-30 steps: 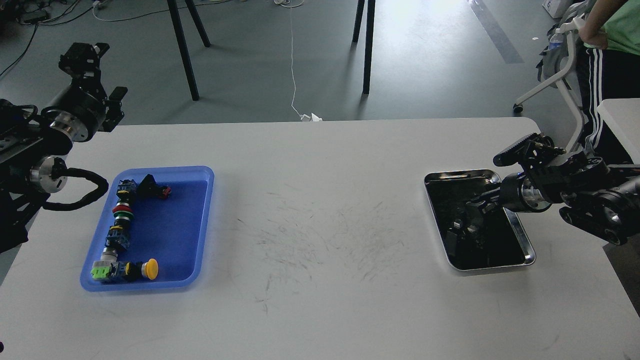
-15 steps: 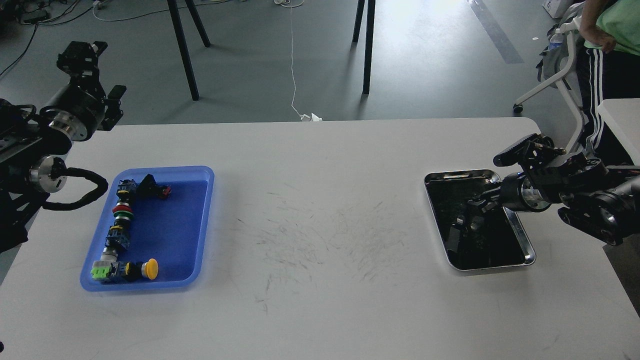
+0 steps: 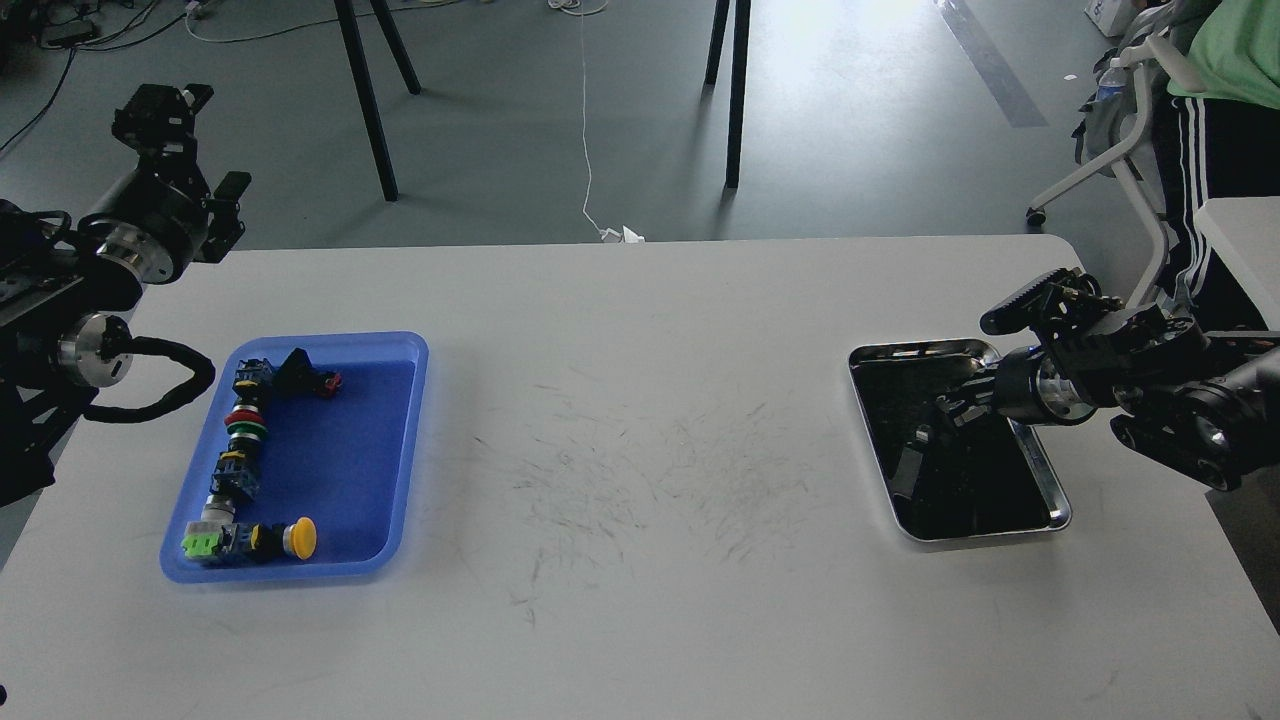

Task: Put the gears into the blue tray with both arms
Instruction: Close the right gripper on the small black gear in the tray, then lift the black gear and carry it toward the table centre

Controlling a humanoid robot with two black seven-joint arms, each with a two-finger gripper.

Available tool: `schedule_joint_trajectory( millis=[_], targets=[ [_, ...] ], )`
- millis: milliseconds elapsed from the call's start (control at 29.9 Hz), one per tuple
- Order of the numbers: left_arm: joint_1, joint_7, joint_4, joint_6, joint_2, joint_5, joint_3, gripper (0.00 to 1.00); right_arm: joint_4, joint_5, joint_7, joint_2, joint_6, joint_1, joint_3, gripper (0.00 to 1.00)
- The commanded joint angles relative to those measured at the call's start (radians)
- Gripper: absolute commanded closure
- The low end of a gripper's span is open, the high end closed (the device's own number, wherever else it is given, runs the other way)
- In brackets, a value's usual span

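The blue tray (image 3: 400,440) lies at the table's left and holds a column of colourful push-button switches (image 3: 243,425). I cannot make out any gears; the silver tray's (image 3: 1045,470) dark inside hides whatever lies there. My right gripper (image 3: 958,407) hangs over the upper middle of that silver tray, its dark fingers blending into the dark inside. My left gripper (image 3: 168,112) is raised beyond the table's far left corner, well away from the blue tray, with nothing visible in it.
The white table (image 3: 640,560) has scuff marks in its middle. Black stand legs (image 3: 365,100) and a white cable (image 3: 585,120) are on the floor behind. A person and a white chair (image 3: 1130,150) stand at the far right, beside another table's corner.
My right gripper has dipped slightly and closed most of the way over the silver tray. The left arm has stayed still.
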Motion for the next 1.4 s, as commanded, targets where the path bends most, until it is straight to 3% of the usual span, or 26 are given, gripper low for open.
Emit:
schedule_joint_trajectory(
  millis=[0, 167, 501, 1002, 1370],
  targets=[
    [0.000, 0.000, 0.000, 0.000, 0.000, 0.000, 0.000, 0.02, 0.001, 0.000, 0.001, 0.000, 0.004, 0.005, -0.001, 0.80],
    [0.003, 0.000, 0.000, 0.000, 0.000, 0.000, 0.000, 0.02, 0.004, 0.000, 0.001, 0.000, 0.002, 0.009, 0.000, 0.88],
    [0.005, 0.000, 0.000, -0.001, 0.014, 0.000, 0.002, 0.02, 0.027, 0.001, -0.003, 0.012, -0.025, 0.052, 0.020, 0.91],
    [0.005, -0.001, -0.009, -0.003, 0.067, 0.000, 0.000, 0.02, 0.032, 0.018, -0.037, 0.190, -0.111, 0.054, 0.409, 0.90],
    [0.006, -0.003, -0.011, -0.003, 0.081, 0.000, 0.000, 0.02, 0.073, 0.017, -0.025, 0.395, -0.237, 0.015, 0.448, 0.91]
  ],
)
